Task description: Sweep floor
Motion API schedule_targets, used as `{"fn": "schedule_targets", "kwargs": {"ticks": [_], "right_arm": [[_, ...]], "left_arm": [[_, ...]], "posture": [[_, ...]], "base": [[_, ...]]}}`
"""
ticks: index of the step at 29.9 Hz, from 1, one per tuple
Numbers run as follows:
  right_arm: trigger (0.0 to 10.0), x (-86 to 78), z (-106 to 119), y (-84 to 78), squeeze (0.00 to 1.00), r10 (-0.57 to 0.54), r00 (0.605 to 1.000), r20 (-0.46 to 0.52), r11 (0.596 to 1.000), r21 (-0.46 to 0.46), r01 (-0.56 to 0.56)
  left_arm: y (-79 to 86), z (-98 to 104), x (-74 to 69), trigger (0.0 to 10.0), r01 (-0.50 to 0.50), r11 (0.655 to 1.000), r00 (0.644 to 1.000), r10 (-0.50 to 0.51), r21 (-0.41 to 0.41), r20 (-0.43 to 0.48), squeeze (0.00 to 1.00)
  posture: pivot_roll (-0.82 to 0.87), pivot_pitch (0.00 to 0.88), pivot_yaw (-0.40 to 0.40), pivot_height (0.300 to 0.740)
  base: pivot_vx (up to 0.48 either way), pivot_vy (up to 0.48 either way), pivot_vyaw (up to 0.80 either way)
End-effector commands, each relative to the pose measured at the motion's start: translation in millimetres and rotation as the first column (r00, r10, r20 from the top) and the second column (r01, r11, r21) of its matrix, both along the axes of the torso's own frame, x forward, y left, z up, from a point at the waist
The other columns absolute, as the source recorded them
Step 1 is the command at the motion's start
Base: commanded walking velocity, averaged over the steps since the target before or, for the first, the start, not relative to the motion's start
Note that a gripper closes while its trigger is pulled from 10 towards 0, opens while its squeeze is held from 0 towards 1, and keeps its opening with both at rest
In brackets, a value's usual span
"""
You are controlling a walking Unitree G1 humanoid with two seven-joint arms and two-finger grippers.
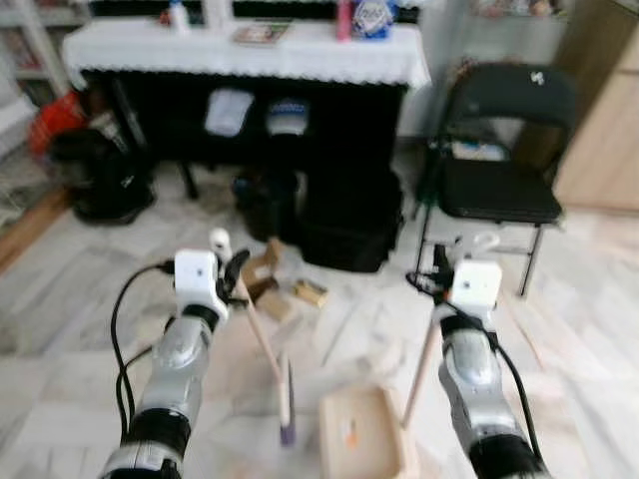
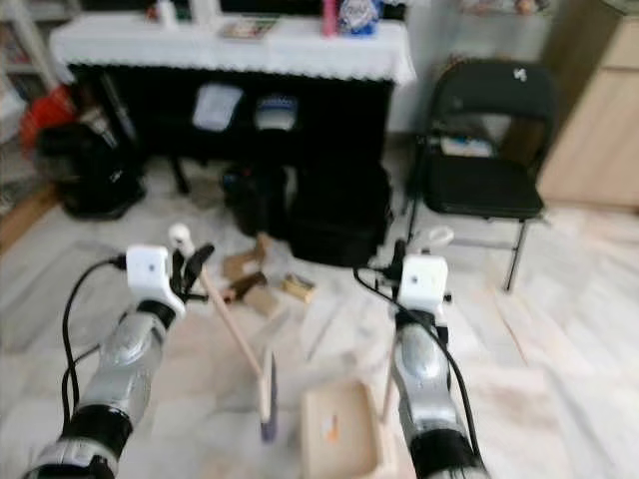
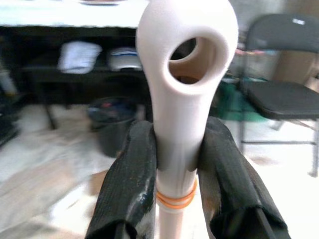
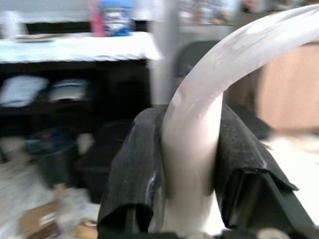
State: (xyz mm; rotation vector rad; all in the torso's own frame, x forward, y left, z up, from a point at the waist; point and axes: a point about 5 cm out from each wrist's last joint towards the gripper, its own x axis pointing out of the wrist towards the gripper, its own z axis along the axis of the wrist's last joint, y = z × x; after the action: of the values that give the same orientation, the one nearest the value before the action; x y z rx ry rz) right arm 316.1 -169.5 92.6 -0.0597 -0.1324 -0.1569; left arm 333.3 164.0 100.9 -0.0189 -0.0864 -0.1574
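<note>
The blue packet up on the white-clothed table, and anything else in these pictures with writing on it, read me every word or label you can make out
None can be read.
Blue packet on the white-clothed table: printed, too blurred to read.
Pink bottle beside it: no legible text.
Booklet on the table: cover too blurred.
Black folding chair: a small pale mark on the backrest, unreadable.
Cardboard scraps on the floor: no legible print.

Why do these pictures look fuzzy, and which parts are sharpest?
Both eye views are softly blurred throughout. In the left wrist view the broom handle and fingers are crisp, the room hazy. The right wrist view smears the dustpan handle.
</note>
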Motion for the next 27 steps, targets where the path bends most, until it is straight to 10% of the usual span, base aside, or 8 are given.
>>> {"fn": "schedule_targets", "kwargs": {"ticks": [1,27], "right_arm": [[10.0,2.9,9.0,2.7,0.00,0.012,0.999,0.039,1.000,-0.005,-0.012],[10.0,2.1,10.9,5.0,0.00,0.021,0.998,0.062,1.000,-0.008,-0.020]], "left_arm": [[3.2,11.7,2.8,10.0,0.001,1.000,0.999,-0.002,0.012,0.055,0.00],[3.6,9.6,3.2,10.0,-0.007,1.000,0.999,0.006,0.010,0.035,0.00]], "posture": [[-0.10,0.000,0.037,0.740],[-0.10,0.000,0.034,0.740]], "base": [[0.000,0.000,-0.79],[0.084,0.096,-0.08]]}}
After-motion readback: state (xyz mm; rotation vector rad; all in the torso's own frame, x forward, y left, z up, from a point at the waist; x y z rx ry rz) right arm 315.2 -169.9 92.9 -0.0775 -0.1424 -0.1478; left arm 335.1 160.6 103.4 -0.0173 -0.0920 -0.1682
